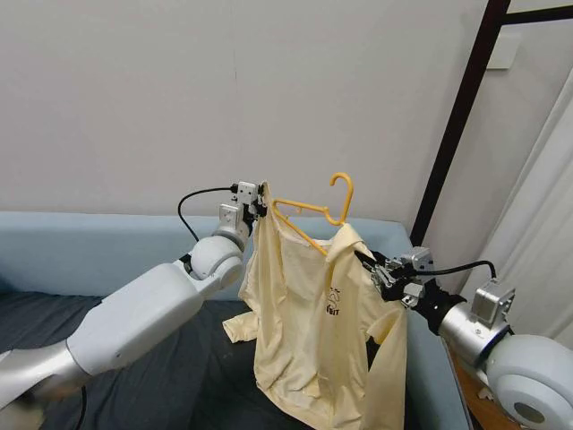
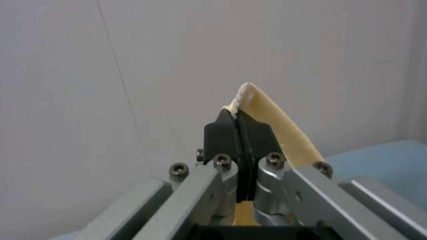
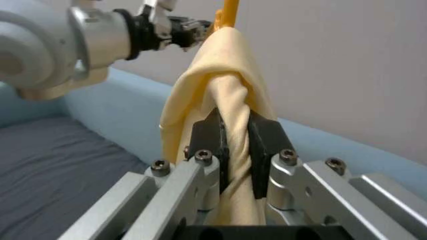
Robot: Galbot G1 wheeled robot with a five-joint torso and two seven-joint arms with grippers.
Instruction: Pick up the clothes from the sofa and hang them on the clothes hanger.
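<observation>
A pale yellow shirt hangs in the air between my two arms, above the sofa. An orange plastic hanger sits tilted in its neck, hook pointing up. My left gripper is shut on the shirt's upper left edge, and the pinched cloth edge pokes out past the black pads. My right gripper is shut on the right shoulder, where bunched cloth is squeezed between its pads.
The light blue sofa has a dark grey seat below the shirt. A black slanted rack pole stands at the right against the white wall. A white curtain hangs at the far right.
</observation>
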